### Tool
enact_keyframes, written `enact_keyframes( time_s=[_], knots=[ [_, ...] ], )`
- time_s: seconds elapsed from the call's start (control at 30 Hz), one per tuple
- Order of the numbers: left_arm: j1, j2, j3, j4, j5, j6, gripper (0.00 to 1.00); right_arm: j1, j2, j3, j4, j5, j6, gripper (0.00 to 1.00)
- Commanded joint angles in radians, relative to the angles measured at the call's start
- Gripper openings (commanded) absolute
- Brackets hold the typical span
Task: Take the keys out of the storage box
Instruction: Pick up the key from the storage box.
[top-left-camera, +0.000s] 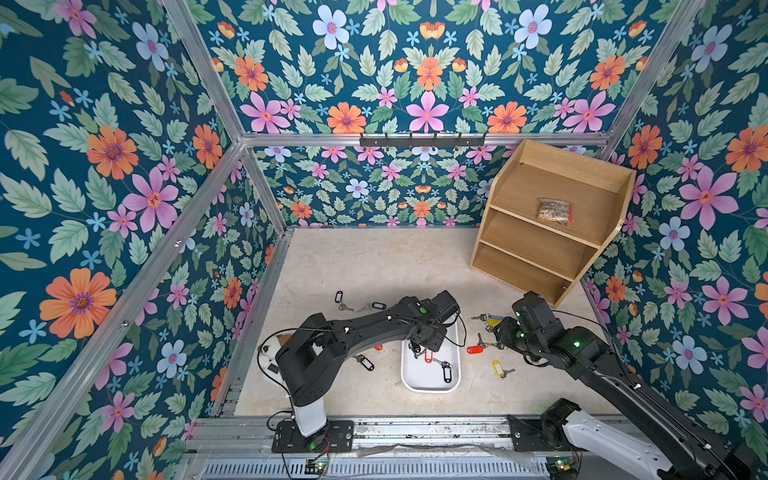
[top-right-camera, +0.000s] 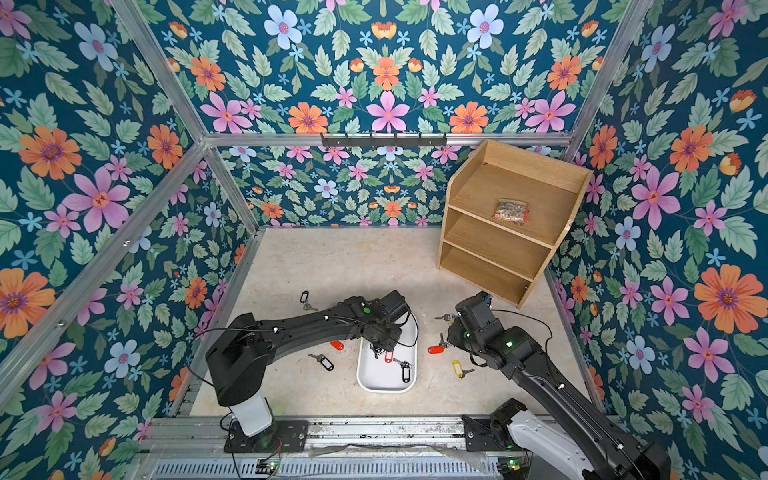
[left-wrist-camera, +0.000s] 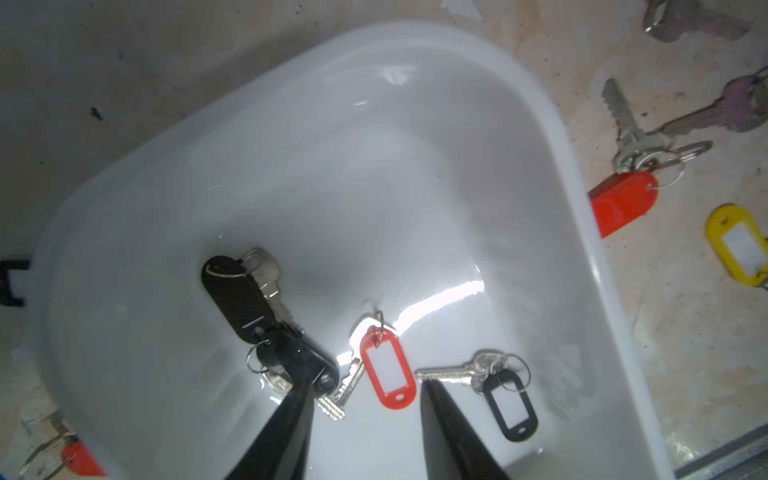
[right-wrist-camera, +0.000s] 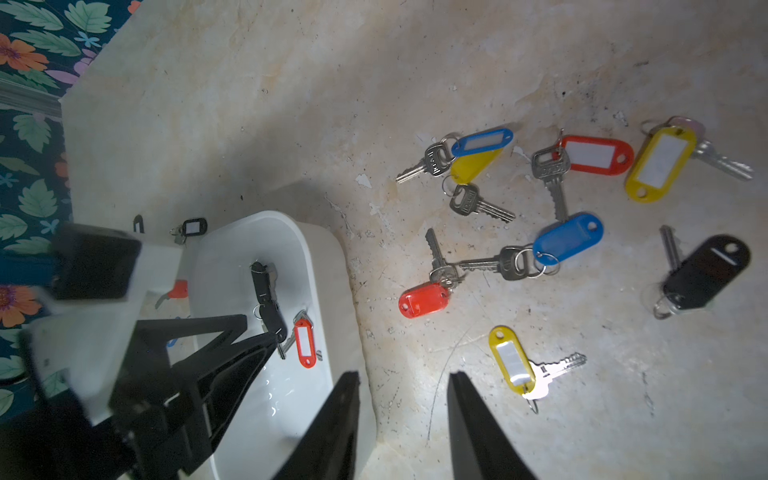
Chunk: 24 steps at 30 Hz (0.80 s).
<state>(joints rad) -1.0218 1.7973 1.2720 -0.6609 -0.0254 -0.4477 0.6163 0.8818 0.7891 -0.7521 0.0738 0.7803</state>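
Note:
The white storage box sits at the table's front middle. Several keys lie in it: one with a red tag, one with a black tag, and a black-tagged bunch. My left gripper hangs inside the box, open, its tips either side of the red tag's end; one fingertip is against the black bunch. My right gripper is open and empty over bare table just right of the box wall. Several more keys lie scattered on the table to the right.
A wooden shelf unit stands at the back right, with a clear bag on its top shelf. Black-tagged keys and a red tag lie left of the box. A metal rail runs along the front edge.

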Motion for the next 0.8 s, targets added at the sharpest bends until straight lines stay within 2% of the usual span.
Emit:
enact_keyframes(
  time_s=[0.0, 0.3, 0.4, 0.57, 0.77],
  knots=[
    [0.001, 0.031, 0.007, 0.008, 0.011, -0.031, 0.46, 0.0, -0.006, -0.002, -0.014, 0.003, -0.014, 0.4],
    [0.006, 0.107, 0.017, 0.039, 0.025, -0.041, 0.4, -0.001, -0.009, -0.003, -0.028, 0.01, -0.024, 0.4],
    [0.015, 0.117, 0.011, 0.051, -0.005, -0.052, 0.27, -0.001, -0.013, -0.003, -0.029, 0.011, -0.025, 0.4],
    [0.028, 0.124, 0.003, 0.06, -0.006, -0.067, 0.15, -0.001, -0.013, -0.005, -0.036, 0.019, -0.023, 0.4],
    [0.026, 0.014, 0.022, 0.03, -0.049, -0.093, 0.0, -0.003, -0.026, -0.013, -0.032, 0.02, -0.019, 0.39]
  ],
)
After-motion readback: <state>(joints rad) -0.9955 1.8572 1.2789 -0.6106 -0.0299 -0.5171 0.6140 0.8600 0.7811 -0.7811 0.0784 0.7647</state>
